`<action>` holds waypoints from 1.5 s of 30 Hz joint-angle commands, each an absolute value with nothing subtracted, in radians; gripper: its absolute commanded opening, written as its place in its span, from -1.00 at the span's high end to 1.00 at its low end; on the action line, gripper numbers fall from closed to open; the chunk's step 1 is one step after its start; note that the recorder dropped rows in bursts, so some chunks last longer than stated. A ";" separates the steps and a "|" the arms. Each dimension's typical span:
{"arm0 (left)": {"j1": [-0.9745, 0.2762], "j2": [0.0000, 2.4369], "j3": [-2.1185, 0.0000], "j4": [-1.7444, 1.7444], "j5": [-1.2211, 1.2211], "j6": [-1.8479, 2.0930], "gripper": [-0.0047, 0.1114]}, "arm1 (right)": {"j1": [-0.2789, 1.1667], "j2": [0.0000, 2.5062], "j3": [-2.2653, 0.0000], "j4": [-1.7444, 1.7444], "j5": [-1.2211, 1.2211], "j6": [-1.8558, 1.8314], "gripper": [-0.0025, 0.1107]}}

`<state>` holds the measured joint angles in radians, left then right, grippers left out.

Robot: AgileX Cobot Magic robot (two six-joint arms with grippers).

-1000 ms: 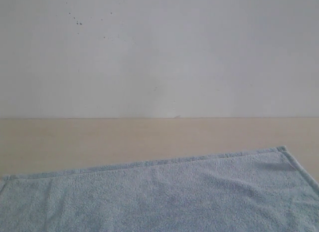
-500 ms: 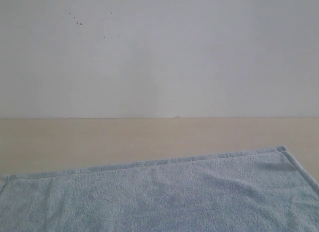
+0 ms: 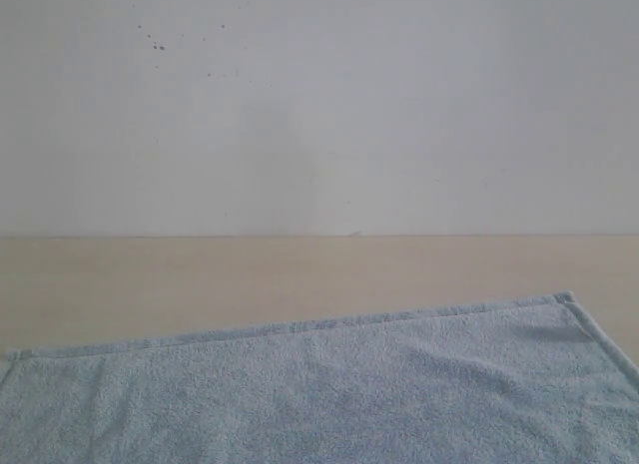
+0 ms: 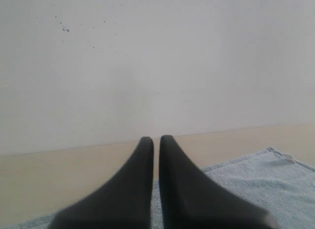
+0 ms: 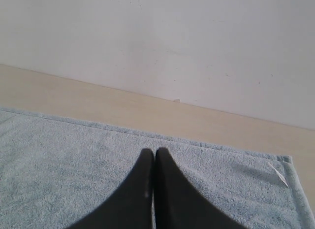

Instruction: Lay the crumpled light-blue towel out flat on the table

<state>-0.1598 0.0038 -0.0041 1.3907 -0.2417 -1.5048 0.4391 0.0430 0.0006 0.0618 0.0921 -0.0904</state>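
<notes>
The pale light-blue towel (image 3: 329, 394) lies spread flat across the near part of the beige table (image 3: 250, 274), its hemmed far edge running slightly uphill to a corner at the right. No gripper shows in the exterior view. In the left wrist view my left gripper (image 4: 156, 139) is shut with nothing between its black fingers, held above the towel (image 4: 256, 182) near its far hem. In the right wrist view my right gripper (image 5: 154, 151) is also shut and empty, raised over the towel (image 5: 64, 160), whose corner carries a small white tag (image 5: 279, 176).
A white wall (image 3: 399, 115) with a few small dark specks (image 3: 157, 45) rises straight behind the table's far edge. A strip of bare table (image 5: 147, 113) runs between the towel's far hem and the wall.
</notes>
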 commanded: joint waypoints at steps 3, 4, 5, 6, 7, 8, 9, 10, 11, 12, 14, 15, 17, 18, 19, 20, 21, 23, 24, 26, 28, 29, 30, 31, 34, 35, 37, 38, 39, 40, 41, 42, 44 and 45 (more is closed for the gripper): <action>-0.156 0.000 0.000 0.984 -0.322 -1.037 0.85 | 0.439 0.043 0.000 0.058 0.083 -0.092 0.96; -0.156 0.000 0.000 0.910 -0.333 -0.918 0.85 | 0.439 0.043 0.000 0.058 0.083 -0.092 0.96; -0.156 0.000 0.000 0.828 -0.347 -0.815 0.85 | 0.439 0.043 0.000 0.058 0.083 -0.092 0.96; -0.160 0.000 0.000 0.754 -0.360 -0.731 0.85 | 0.439 0.043 0.000 0.058 0.083 -0.092 0.96; -0.165 0.000 0.000 0.690 -0.369 -0.664 0.85 | 0.439 0.043 0.000 0.058 0.083 -0.092 0.96; -0.167 0.000 0.000 0.649 -0.369 -0.620 0.85 | 0.439 0.043 0.000 0.058 0.083 -0.092 0.96; -0.172 0.000 0.000 0.614 -0.371 -0.578 0.85 | 0.439 0.043 0.000 0.058 0.083 -0.092 0.96; -0.175 0.000 0.000 0.596 -0.367 -0.552 0.85 | 0.439 0.043 0.000 0.058 0.083 -0.092 0.96; -0.177 0.000 0.000 0.582 -0.362 -0.538 0.85 | 0.439 0.043 0.000 0.058 0.083 -0.092 0.96; -0.182 0.000 0.000 0.565 -0.355 -0.523 0.85 | 0.439 0.043 0.000 0.058 0.083 -0.092 0.96; -0.186 0.000 0.000 0.517 -0.344 -0.490 0.85 | 0.439 0.043 0.000 0.058 0.083 -0.092 0.96; -0.187 0.000 0.000 0.495 -0.343 -0.468 0.85 | 0.439 0.043 0.000 0.058 0.083 -0.092 0.96; -0.187 0.000 0.000 0.434 -0.343 -0.411 0.85 | 0.439 0.043 0.000 0.058 0.083 -0.092 0.96; -0.187 0.000 0.000 0.394 -0.343 -0.375 0.85 | 0.439 0.043 0.000 0.058 0.083 -0.092 0.96; -0.187 0.000 0.000 0.355 -0.343 -0.337 0.85 | 0.439 0.043 0.000 0.058 0.083 -0.092 0.96; -0.190 0.000 0.000 0.327 -0.343 -0.308 0.85 | 0.439 0.043 0.000 0.058 0.083 -0.092 0.96; -0.195 0.000 0.000 0.287 -0.341 -0.259 0.85 | 0.439 0.043 0.000 0.058 0.083 -0.092 0.96; -0.201 0.000 0.000 0.237 -0.338 -0.193 0.85 | 0.439 0.043 0.000 0.058 0.083 -0.092 0.96; -0.204 0.000 0.000 0.225 -0.337 -0.162 0.85 | 0.439 0.043 0.000 0.058 0.083 -0.092 0.96; -0.203 0.000 0.000 0.224 -0.337 -0.155 0.85 | 0.439 0.043 0.000 0.058 0.083 -0.092 0.96; -0.203 0.000 0.000 0.224 -0.337 -0.155 0.85 | 0.439 0.043 0.000 0.058 0.083 -0.092 0.96; -0.203 0.000 0.000 0.224 -0.337 -0.155 0.85 | 0.439 0.043 0.000 0.058 0.083 -0.092 0.96; -0.203 0.000 0.000 0.213 -0.328 -0.141 0.85 | 0.439 0.043 0.000 0.058 0.083 -0.092 0.96; -0.203 0.000 0.000 0.199 -0.318 -0.125 0.85 | 0.439 0.043 0.000 0.058 0.083 -0.092 0.96; -0.203 0.000 0.000 0.169 -0.306 -0.084 0.85 | 0.439 0.043 0.000 0.058 0.083 -0.092 0.96; -0.203 0.000 0.000 0.164 -0.306 -0.071 0.85 | 0.439 0.043 0.000 0.058 0.083 -0.092 0.96; -0.203 0.000 0.000 0.162 -0.304 -0.056 0.85 | 0.439 0.043 0.000 0.058 0.083 -0.092 0.96; -0.203 0.000 0.000 0.160 -0.304 -0.049 0.85 | 0.439 0.043 0.000 0.058 0.083 -0.092 0.96; -0.203 0.000 0.000 0.160 -0.301 -0.044 0.85 | 0.439 0.043 0.000 0.058 0.083 -0.092 0.96; -0.203 0.000 0.000 0.153 -0.299 -0.042 0.85 | 0.439 0.043 0.000 0.058 0.083 -0.092 0.96; -0.203 0.000 0.000 0.146 -0.290 -0.042 0.85 | 0.439 0.043 0.000 0.058 0.083 -0.092 0.96; -0.203 0.000 0.000 0.145 -0.279 -0.042 0.85 | 0.439 0.043 0.000 0.058 0.083 -0.090 0.96; -0.203 0.000 0.000 0.137 -0.256 -0.042 0.85 | 0.439 0.043 0.000 0.058 0.083 -0.090 0.96; -0.203 0.000 0.000 0.127 -0.244 -0.042 0.85 | 0.439 0.043 0.000 0.058 0.083 -0.090 0.96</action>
<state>-0.1983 0.0022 -0.0041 0.1555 -0.2805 -0.0480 0.4391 0.0430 0.0006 0.0618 0.0921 -0.0904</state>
